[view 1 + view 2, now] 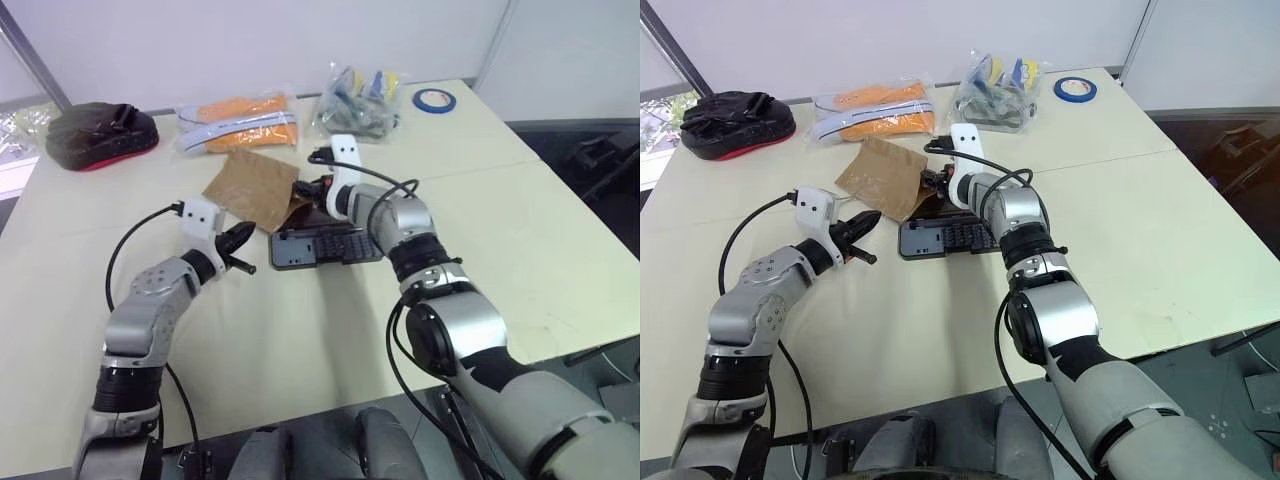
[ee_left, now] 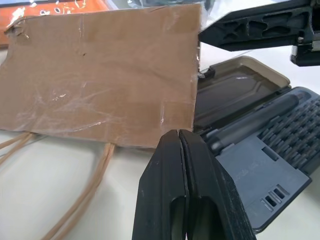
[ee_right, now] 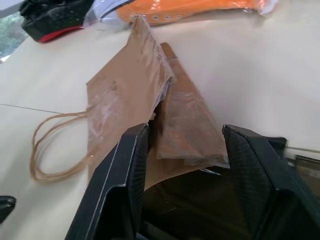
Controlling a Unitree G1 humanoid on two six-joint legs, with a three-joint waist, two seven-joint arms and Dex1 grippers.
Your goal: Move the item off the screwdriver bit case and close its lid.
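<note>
Beige table [image 1: 250, 330]: paper bag [image 1: 250, 185] overlaps open lid [image 2: 235, 87]; orange bags [image 1: 240, 120] behind.

Head pair: two views from above, facing forward and down across the table [image 1: 300, 330]; both take in the same tabletop and both arms, slightly offset sideways.
Left wrist: close, low, looking along the left gripper [image 2: 186, 145] toward the paper bag [image 2: 100, 75] and the bit case [image 2: 265, 150].
Right wrist: close, looking between the right gripper [image 3: 186, 150] fingers at the same bag from the case side.
</note>
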